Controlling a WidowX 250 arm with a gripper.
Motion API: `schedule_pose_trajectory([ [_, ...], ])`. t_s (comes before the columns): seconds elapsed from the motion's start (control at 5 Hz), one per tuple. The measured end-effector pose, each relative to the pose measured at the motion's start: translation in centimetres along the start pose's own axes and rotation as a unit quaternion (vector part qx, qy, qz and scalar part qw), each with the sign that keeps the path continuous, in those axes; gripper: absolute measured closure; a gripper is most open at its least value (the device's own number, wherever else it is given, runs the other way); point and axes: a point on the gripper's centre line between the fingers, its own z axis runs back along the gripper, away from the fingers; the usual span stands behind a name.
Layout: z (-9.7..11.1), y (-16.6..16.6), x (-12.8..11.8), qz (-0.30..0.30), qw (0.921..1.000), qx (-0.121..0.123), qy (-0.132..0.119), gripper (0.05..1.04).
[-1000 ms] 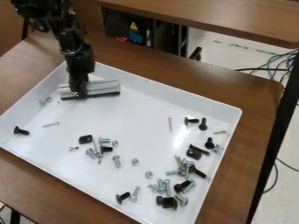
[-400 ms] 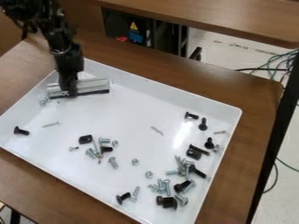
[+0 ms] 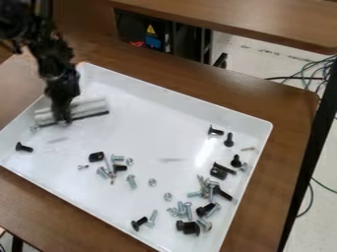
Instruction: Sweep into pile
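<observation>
Many screws (image 3: 131, 181) strewn across the white tray (image 3: 141, 133), with the black bolt (image 3: 23, 147) by its left wall liable to slip past the silver sweeper (image 3: 91, 106) if turned askew by the hand (image 3: 63, 116) clenched on it.

Black and silvery screws (image 3: 131, 181), perhaps nuts (image 3: 152, 182), scattered in white tray (image 3: 184, 101)

Tray (image 3: 141, 142) is wht, desk (image 3: 283, 101) brn w/ wood grain.
Sweep bar (image 3: 89, 107) is silver w/ blk edge; screws (image 3: 131, 182) mostly silver or blk.
</observation>
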Motion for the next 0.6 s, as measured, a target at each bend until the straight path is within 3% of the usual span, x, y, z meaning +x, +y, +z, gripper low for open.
schedule_pose_trajectory([
  [0.4, 0.1, -5.3, -1.5, 0.050, 0.9986, -0.011, 0.006, 0.729],
  [0.6, 0.1, -7.1, 1.5, 0.078, 0.9965, -0.028, -0.015, 0.729],
])
